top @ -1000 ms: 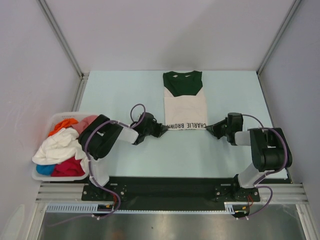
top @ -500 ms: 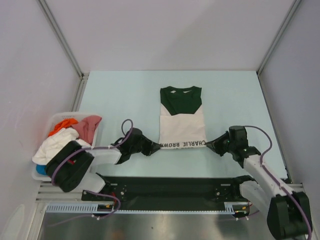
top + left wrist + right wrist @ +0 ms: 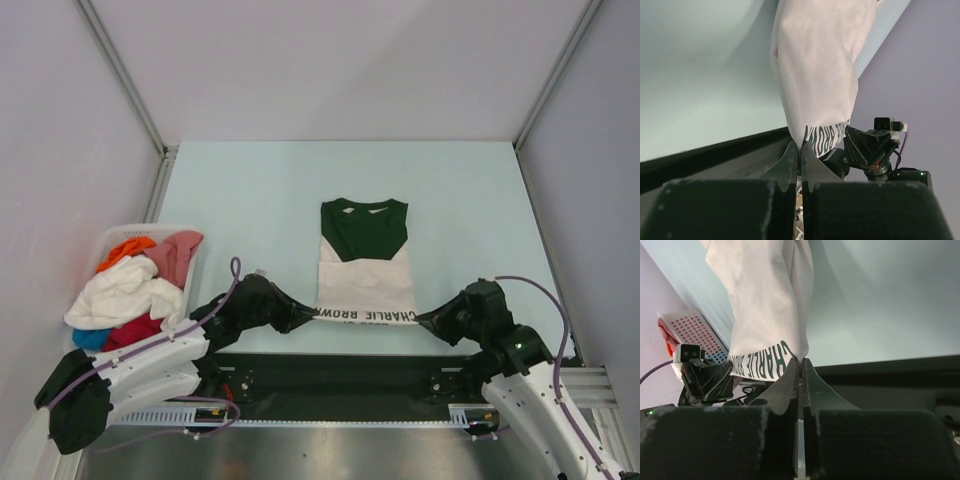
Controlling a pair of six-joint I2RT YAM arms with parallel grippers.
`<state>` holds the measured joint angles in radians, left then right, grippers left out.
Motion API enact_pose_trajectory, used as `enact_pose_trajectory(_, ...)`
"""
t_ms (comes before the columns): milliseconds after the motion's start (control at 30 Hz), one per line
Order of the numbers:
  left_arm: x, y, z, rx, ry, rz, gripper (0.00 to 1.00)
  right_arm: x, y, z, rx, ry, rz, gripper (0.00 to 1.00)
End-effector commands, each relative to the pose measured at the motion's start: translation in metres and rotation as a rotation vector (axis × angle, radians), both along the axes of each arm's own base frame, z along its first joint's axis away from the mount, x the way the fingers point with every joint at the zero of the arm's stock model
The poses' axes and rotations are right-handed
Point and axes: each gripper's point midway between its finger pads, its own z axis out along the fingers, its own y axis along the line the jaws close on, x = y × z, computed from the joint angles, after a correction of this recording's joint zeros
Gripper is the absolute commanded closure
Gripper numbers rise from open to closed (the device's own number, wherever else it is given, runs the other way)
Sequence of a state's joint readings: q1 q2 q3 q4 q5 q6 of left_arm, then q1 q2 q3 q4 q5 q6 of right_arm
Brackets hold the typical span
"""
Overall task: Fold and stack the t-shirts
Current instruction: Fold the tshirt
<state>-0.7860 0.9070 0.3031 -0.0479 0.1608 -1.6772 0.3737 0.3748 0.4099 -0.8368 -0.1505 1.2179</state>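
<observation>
A cream-white t-shirt with a dark green top and dark lettering along its hem lies folded lengthwise on the table's middle, hem at the near edge. My left gripper is shut on the hem's left corner. My right gripper is shut on the hem's right corner. The hem is stretched between the two. More t-shirts in white, red, orange and blue are piled in the basket at the left.
A white plastic basket stands at the table's left near corner. The black rail of the arm bases runs just below the shirt's hem. Grey walls enclose the pale table on three sides.
Both grippers have drawn the shirt's hem toward the near edge of the table, and the whole shirt has slid that way. Both arms now hold the hem raised above the table.
</observation>
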Motion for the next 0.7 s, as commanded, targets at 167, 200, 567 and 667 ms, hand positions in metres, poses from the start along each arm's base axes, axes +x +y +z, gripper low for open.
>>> enact_pose_trajectory(167,0.015,0.013,0.036,0.130,-0.060,0.038,1.00,0.015,-0.009,0.042,-0.090,-0.048,-0.004,1.00)
enact_pose_trajectory(200,0.021,0.015,0.036,0.172,-0.080,0.039,1.00,0.022,-0.007,0.042,-0.110,-0.023,0.004,1.00)
enact_pose_trajectory(567,0.187,-0.011,0.087,0.224,-0.194,0.012,1.00,0.175,0.003,0.087,-0.078,-0.093,0.125,1.00)
enact_pose_trajectory(667,0.226,-0.020,0.090,0.267,-0.198,-0.019,1.00,0.221,0.006,0.091,-0.055,-0.105,0.144,1.00)
